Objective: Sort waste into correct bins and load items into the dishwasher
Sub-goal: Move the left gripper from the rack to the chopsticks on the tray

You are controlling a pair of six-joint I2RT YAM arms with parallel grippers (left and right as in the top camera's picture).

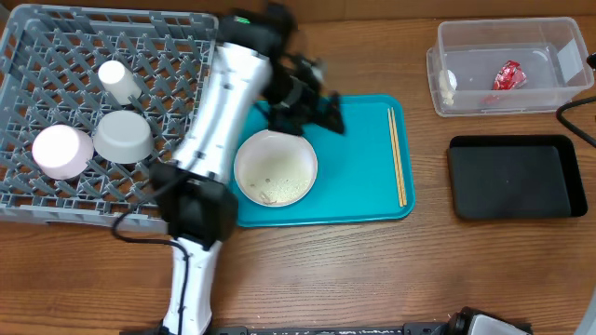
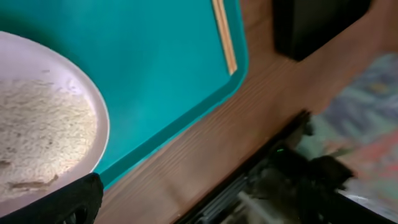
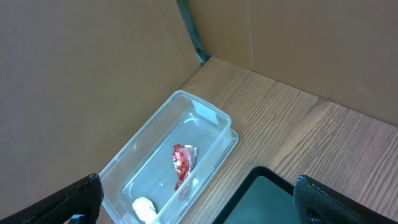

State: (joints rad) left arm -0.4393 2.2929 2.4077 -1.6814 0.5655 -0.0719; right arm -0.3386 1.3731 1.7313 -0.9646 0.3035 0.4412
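The white plate (image 1: 275, 167) with rice-like scraps (image 1: 277, 191) sits on the teal tray (image 1: 363, 191), beside the wooden chopsticks (image 1: 398, 154). My left gripper (image 1: 309, 104) hovers over the tray just behind the plate and looks open and empty. In the left wrist view only one finger shows by the plate (image 2: 43, 124). The grey dish rack (image 1: 37, 56) holds the white cup (image 1: 118, 79), grey-blue bowl (image 1: 123, 136) and pink bowl (image 1: 62, 151). The clear tub (image 1: 507, 33) holds the red wrapper (image 1: 509, 74) and tissue (image 1: 449, 84). My right gripper (image 3: 196, 199) is open above the tub (image 3: 205, 118) and black tray (image 3: 267, 199).
The black tray (image 1: 517, 177) lies in front of the clear tub at the right. A cardboard wall stands behind the tub in the right wrist view. Bare wooden table runs along the front edge. The left arm's white links cross the rack's right side.
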